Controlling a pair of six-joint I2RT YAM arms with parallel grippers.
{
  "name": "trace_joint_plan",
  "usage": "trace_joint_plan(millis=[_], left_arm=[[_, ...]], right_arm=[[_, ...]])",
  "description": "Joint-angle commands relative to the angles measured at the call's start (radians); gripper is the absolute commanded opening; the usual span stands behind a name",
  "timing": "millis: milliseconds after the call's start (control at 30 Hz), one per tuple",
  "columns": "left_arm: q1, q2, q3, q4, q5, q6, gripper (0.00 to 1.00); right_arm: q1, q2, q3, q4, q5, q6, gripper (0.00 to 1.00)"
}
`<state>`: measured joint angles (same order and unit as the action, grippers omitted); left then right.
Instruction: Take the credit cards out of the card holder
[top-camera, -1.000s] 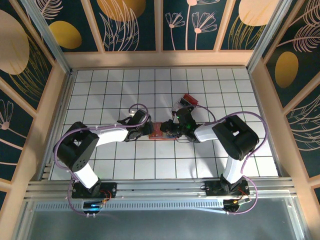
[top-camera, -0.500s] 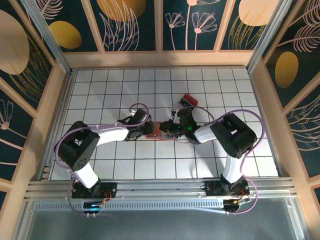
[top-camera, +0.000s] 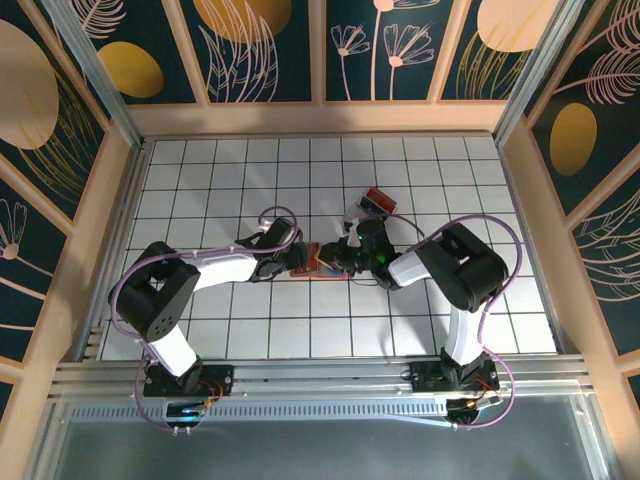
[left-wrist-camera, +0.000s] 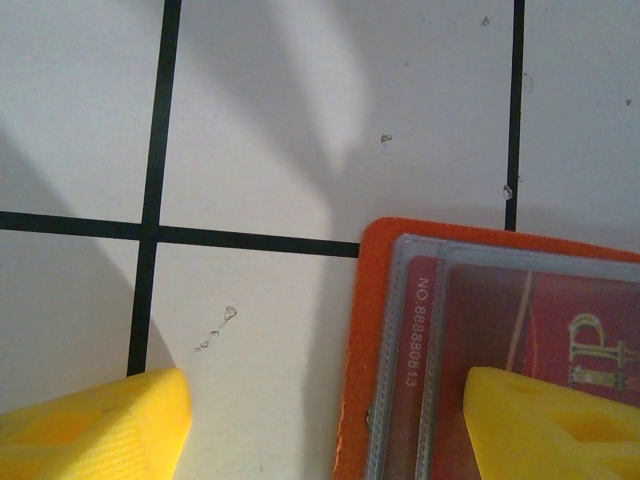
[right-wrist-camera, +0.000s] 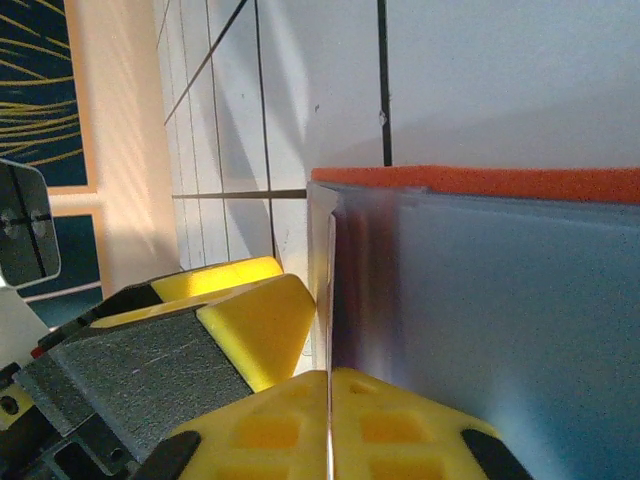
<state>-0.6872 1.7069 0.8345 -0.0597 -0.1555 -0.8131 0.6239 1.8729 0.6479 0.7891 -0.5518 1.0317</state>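
Standing next to this rig right now, so biggest stuff first. The white tiled tabletop (top-camera: 200, 180) with its black grid lines takes up most of the floor of the cell. Both arms are bent in toward the middle, the left arm (top-camera: 215, 270) coming from one side and the right arm (top-camera: 462, 262) from the other, nearly meeting.

Right between them lies the card holder (top-camera: 318, 262), flat on the tabletop about mid-table. Up close it's an orange rim (left-wrist-camera: 358, 350) around a blue-grey inside (right-wrist-camera: 500, 330).

The left hand (left-wrist-camera: 325, 425) is released, fingers spread wide. One yellow finger (left-wrist-camera: 545, 425) sits over the holder's pocket side and the other over bare tile, so it straddles the holder's edge. Can't tell if either pad is actually pressing down.

The right hand (right-wrist-camera: 328, 400) is clenched. Its yellow pads (right-wrist-camera: 400, 425) are squeezed together on a very thin layer standing up at the edge of the holder's blue-grey inside. Honestly can't tell if that layer is a card or just a pocket flap.

Just beyond the right hand, near but apart from the holder, sits a small box with red in it (top-camera: 377, 199).

Smallest bit: a dark red card (left-wrist-camera: 520, 330) with printed digits, tucked in the holder's clear pocket.
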Motion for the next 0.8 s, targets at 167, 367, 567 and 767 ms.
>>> trace_joint_plan(millis=[167,367,567,767], left_arm=[[-0.002,0.081,0.000,-0.011,0.062,-0.019,0.74],[-0.002,0.095,-0.002,-0.017,0.051,-0.019,0.73],[-0.001,0.120,0.000,-0.031,0.034,-0.024,0.70],[0.000,0.139,0.001,-0.028,0.034,-0.025,0.67]], right_arm=[[-0.017,-0.046,-0.031,0.008,-0.004,-0.014,0.07],[-0.020,-0.072,-0.034,-0.043,0.019,-0.038,0.07],[-0.025,-0.092,-0.053,-0.048,0.025,-0.040,0.08],[-0.030,-0.105,-0.064,-0.048,0.024,-0.039,0.11]])
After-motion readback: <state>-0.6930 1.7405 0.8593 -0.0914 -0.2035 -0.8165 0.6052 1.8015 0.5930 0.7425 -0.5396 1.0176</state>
